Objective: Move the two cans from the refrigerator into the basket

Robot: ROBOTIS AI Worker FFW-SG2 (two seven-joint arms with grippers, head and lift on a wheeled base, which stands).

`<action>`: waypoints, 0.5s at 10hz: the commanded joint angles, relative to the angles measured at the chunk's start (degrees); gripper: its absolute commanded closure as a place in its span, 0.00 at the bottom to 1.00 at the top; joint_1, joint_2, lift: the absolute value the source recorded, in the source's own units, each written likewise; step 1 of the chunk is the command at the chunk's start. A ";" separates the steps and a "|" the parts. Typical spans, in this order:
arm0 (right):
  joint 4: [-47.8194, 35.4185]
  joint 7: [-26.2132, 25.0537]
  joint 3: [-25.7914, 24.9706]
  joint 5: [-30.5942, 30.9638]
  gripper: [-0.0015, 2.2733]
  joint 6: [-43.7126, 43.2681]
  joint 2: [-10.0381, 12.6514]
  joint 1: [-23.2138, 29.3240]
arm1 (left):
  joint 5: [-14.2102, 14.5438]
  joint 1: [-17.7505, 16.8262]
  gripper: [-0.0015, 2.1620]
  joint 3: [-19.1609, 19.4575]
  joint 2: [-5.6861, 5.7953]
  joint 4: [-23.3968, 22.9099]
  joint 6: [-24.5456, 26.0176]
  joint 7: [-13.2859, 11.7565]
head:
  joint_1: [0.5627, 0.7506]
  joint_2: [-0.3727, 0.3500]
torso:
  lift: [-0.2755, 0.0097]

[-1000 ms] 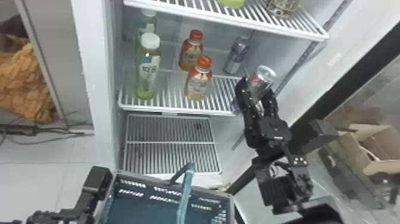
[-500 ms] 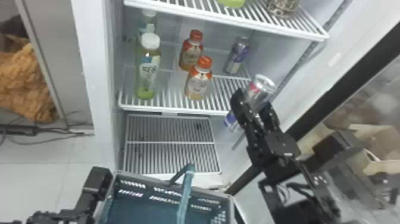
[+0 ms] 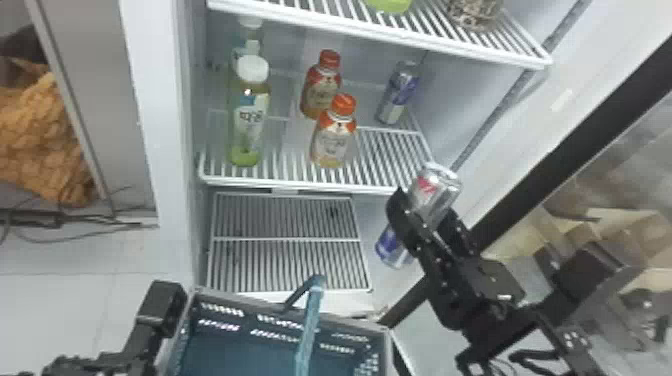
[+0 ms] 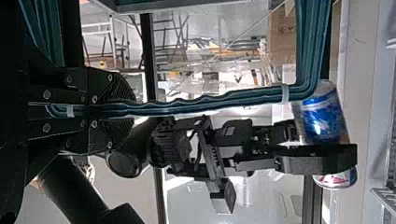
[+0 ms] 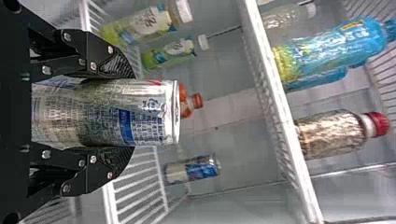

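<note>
In the head view, my right gripper (image 3: 425, 212) is shut on a tilted silver-and-blue can (image 3: 434, 189), in front of the shelf's right front corner. The right wrist view has this can (image 5: 116, 112) between the fingers of my right gripper (image 5: 133, 112). Another can (image 3: 398, 92) stands at the back right of the refrigerator shelf. The dark basket (image 3: 260, 307) is low in front of the refrigerator. My left gripper's arm (image 3: 160, 310) is at the basket's left side; in the left wrist view, my left gripper (image 4: 114, 110) is shut on the teal basket handle (image 4: 210, 100).
Two orange-capped bottles (image 3: 334, 135) and white-capped green bottles (image 3: 250, 115) share the shelf with the standing can. A wire rack (image 3: 287, 240) lies lower down. The dark door frame edge (image 3: 565, 155) slants behind my right arm, and cardboard boxes (image 3: 605, 230) are at the right.
My right gripper has moved down in the head view, away from the shelf, carrying the can with it. The left arm, basket and shelf items have stayed where they were.
</note>
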 commanded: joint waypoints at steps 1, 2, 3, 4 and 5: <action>-2.77 0.00 -0.10 -2.18 0.30 5.51 0.04 1.35 | -0.17 0.11 0.56 -0.06 0.00 0.00 0.74 0.00 | 0.70 0.03 | 0.03; -4.04 0.09 -0.10 -2.64 0.30 7.90 0.04 2.20 | -0.17 0.11 0.56 0.06 0.00 0.00 0.74 0.00 | 0.70 0.03 | 0.03; -5.44 0.09 -0.55 -3.09 0.30 11.14 0.04 3.04 | -0.17 0.11 0.56 0.06 0.00 0.00 0.74 0.00 | 0.70 0.03 | 0.03; -6.29 0.00 -1.13 -2.98 0.30 14.23 0.21 3.18 | -0.17 0.11 0.56 0.17 0.00 0.00 0.74 0.00 | 0.70 0.03 | 0.03; -7.55 0.09 -2.38 -2.98 0.30 19.43 0.57 3.46 | -0.17 0.11 0.56 0.17 0.00 0.00 0.74 0.00 | 0.70 0.03 | 0.03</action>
